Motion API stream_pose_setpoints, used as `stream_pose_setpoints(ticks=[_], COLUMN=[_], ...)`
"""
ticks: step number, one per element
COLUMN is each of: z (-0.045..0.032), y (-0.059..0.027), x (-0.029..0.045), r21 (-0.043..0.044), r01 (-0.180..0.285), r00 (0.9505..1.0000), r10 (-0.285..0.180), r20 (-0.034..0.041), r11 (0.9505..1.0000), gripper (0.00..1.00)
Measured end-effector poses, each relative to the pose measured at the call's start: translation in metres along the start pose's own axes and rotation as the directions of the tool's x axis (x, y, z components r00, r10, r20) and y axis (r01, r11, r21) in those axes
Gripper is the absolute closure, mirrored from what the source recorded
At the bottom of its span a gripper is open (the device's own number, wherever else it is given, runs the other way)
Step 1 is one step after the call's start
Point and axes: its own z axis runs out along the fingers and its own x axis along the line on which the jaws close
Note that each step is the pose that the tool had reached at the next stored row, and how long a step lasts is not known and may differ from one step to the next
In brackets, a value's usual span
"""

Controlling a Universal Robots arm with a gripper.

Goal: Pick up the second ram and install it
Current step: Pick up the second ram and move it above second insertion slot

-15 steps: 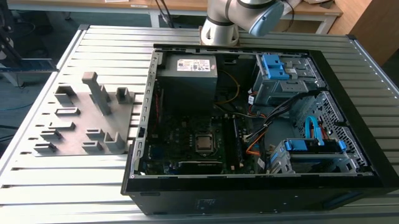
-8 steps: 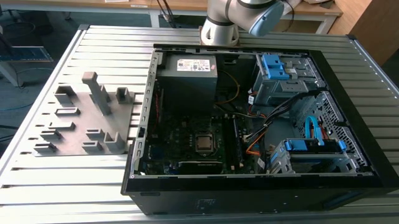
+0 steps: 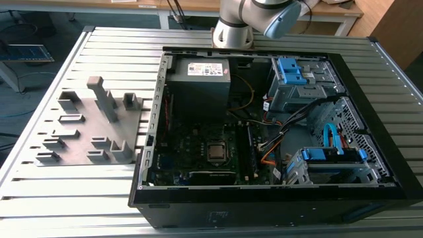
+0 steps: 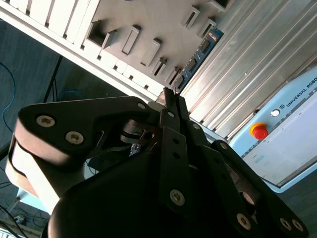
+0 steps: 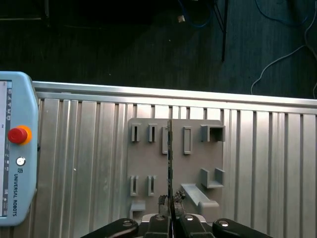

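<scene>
Second ram: the second ram (image 5: pixel 170 158) is in the gripper's grasp, seen edge-on in the first wrist view as a thin dark line running out from the fingertips. In the second wrist view its bluish-green face (image 4: pixel 200 52) shows beyond the tips.
Gripper: the gripper (image 5: pixel 171 203) has its fingers (image 5: pixel 162 200) pressed together on the middle part of the stick. The second wrist view shows the same pinch at the gripper's tip (image 4: pixel 169 94).
Where it hangs: in the air above the grey fixture (image 5: pixel 148 163), not touching it.
Fixture: a grey plate with upright blocks and slots, lying on the ribbed metal table (image 5: pixel 84 163). In the exterior view it sits (image 3: pixel 79 144) toward that view's left.
Computer case: the open computer case (image 3: pixel 370 163) lies just beside the fixture, on the exterior view's right, with the CPU socket (image 3: pixel 216 151) on the board inside.
Arm: the arm (image 3: pixel 251 20) rises behind the case.
Pendant: a pale blue teach pendant (image 5: pixel 15 163) with a red button (image 5: pixel 17 135) rests on the table near the fixture.
</scene>
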Motion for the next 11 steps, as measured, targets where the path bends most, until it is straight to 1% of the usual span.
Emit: stream_pose_setpoints(ticks=[2, 4, 11], z=[-0.0003, 0.0000, 0.0027], y=[-0.0011, -0.0061, -0.0376], x=[-0.0001, 0.0002, 0.0015], r21=[-0.0003, -0.0004, -0.0049], r01=[0.000, 0.000, 0.000], r00=[1.0000, 1.0000, 1.0000], r10=[0.000, 0.000, 0.000], r20=[-0.0002, 0.0000, 0.0002], r11=[1.0000, 1.0000, 1.0000], gripper=[0.87, 0.87, 0.87])
